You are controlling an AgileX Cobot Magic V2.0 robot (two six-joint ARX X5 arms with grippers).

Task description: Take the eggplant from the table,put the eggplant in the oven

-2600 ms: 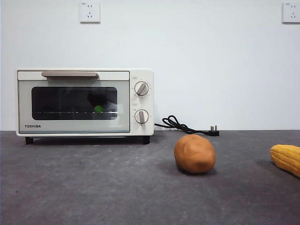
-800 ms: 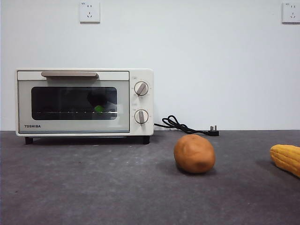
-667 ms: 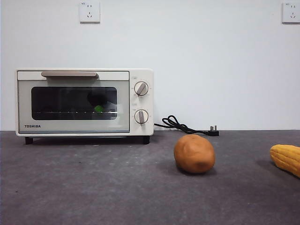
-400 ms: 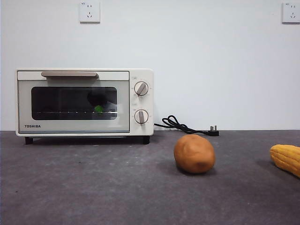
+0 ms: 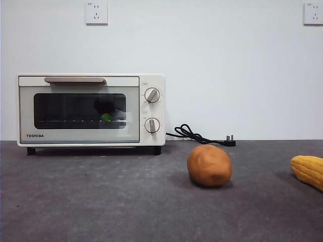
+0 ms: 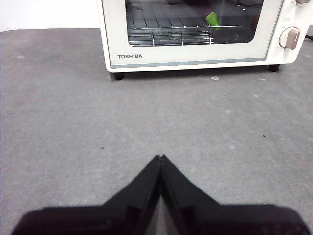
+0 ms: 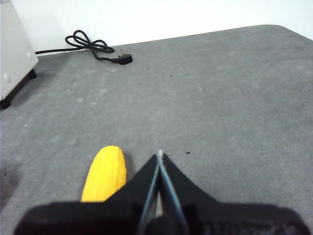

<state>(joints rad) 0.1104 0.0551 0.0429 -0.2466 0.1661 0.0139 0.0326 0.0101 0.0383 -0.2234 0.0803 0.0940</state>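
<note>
Resting with my left gripper [image 6: 160,159] and right gripper [image 7: 160,154] each shut, I am judging the task finished, the eggplant [image 5: 106,109] lying inside the closed oven [image 5: 91,110], nothing needing doing next.

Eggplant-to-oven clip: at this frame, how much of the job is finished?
It looks complete. The eggplant sits on the rack inside the oven, green stem visible through the closed door. Nothing is in hand: the left gripper and right gripper are both shut, empty, above the table. Potato and corn lie untouched.
</note>
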